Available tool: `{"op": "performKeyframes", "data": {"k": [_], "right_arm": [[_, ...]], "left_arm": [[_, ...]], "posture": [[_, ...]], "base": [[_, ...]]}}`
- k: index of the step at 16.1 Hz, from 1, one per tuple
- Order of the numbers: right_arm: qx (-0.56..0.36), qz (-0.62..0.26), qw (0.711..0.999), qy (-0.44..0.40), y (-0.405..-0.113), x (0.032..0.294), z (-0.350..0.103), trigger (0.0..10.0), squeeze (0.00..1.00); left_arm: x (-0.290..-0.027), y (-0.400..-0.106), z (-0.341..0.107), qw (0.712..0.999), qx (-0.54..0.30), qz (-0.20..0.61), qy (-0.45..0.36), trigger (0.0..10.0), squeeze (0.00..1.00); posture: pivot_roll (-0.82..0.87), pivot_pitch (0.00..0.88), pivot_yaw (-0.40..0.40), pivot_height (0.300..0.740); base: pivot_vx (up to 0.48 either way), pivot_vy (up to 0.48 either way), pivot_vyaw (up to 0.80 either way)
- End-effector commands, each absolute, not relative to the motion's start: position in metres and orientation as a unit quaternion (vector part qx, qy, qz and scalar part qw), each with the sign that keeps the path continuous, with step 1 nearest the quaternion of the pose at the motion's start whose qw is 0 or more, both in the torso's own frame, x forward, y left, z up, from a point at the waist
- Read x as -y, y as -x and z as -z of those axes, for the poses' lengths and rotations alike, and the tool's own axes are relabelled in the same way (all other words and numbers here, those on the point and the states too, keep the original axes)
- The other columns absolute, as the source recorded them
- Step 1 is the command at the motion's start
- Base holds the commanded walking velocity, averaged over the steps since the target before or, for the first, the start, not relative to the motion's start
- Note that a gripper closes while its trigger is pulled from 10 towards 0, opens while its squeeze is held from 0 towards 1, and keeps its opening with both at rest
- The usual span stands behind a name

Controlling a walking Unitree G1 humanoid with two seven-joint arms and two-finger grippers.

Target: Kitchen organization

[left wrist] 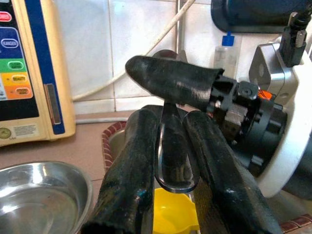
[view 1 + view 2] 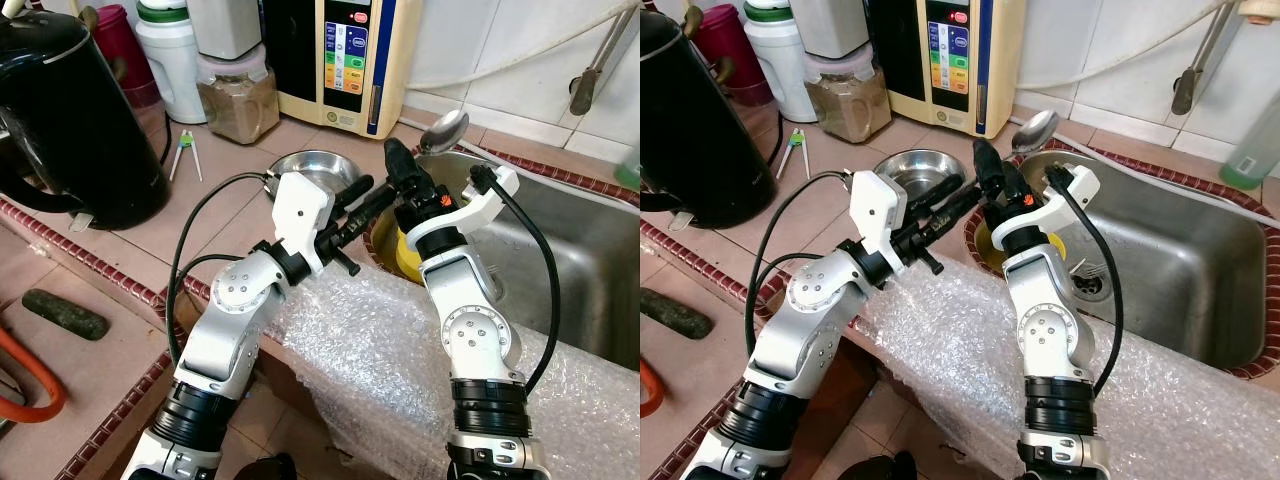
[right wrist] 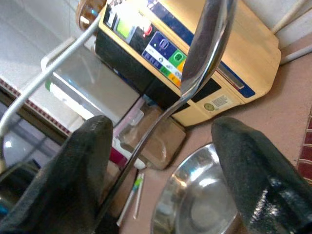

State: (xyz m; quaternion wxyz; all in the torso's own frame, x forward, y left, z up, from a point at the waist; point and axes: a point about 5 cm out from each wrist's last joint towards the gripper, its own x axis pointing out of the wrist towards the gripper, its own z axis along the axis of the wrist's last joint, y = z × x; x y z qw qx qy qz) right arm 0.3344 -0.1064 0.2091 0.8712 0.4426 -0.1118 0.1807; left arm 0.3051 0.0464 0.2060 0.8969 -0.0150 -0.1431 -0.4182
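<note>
1. Landmark: steel sink (image 2: 1200, 270), set into the tiled bench (image 2: 230, 200).
2. Right gripper (image 2: 400, 165) is over the sink's near-left corner, jaws open around the handle of a metal spoon (image 2: 444, 130). Spoon bowl points up and away, toward the sink's back-left rim.
3. In the right wrist view the spoon (image 3: 204, 53) runs up between the two black fingers (image 3: 83, 161), which look spread at the tips; they are open, not gripping the handle.
4. Left gripper (image 2: 360, 205) is just left of the sink, touching or almost touching the right gripper. In the left wrist view its fingers (image 1: 131, 165) sit either side of the spoon handle (image 1: 173, 156); cannot tell if they actually clamp it.
5. Yellow item (image 1: 173, 214) lies in the sink below both grippers.
6. Steel bowl (image 2: 920, 170) sits on the bench just left of the sink.
7. Bubble wrap (image 2: 380, 350) covers the bench edge in front of the sink.
8. Well left of the sink: black kettle (image 2: 70, 120). Behind the bowl: cream appliance with a coloured button panel (image 2: 345, 55) and a jar of brown powder (image 2: 238, 100).
</note>
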Motion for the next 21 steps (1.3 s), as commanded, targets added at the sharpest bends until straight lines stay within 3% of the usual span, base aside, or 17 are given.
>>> {"op": "performKeyframes", "data": {"k": [1,9,19,20,21], "right_arm": [[0.117,-0.182,0.831,-0.512,-0.330,0.092,-0.216,0.0,0.00],[0.080,-0.146,0.871,-0.462,-0.332,0.093,-0.199,0.0,0.00],[0.054,-0.171,0.848,-0.499,-0.327,0.084,-0.195,0.0,0.00],[0.051,-0.170,0.850,-0.495,-0.328,0.084,-0.194,0.0,0.00],[0.045,-0.171,0.854,-0.490,-0.328,0.083,-0.193,4.3,0.00]], "left_arm": [[-0.045,-0.301,-0.210,0.891,0.153,0.427,0.012,0.0,0.00],[-0.045,-0.301,-0.208,0.892,0.148,0.426,0.012,0.0,0.00],[-0.045,-0.300,-0.206,0.894,0.146,0.423,0.013,0.0,0.00],[-0.046,-0.301,-0.205,0.896,0.144,0.420,0.010,10.0,0.00],[-0.046,-0.301,-0.205,0.897,0.143,0.419,0.008,10.0,0.00]], "posture": [[0.04,0.103,0.036,0.740],[0.03,0.107,0.034,0.740],[0.03,0.108,0.031,0.740],[0.04,0.108,0.031,0.740],[0.04,0.108,0.031,0.740]], "base": [[0.000,0.000,0.00],[0.000,0.000,0.00],[0.000,0.000,0.00],[0.000,0.000,0.00],[0.000,0.000,0.00]]}}
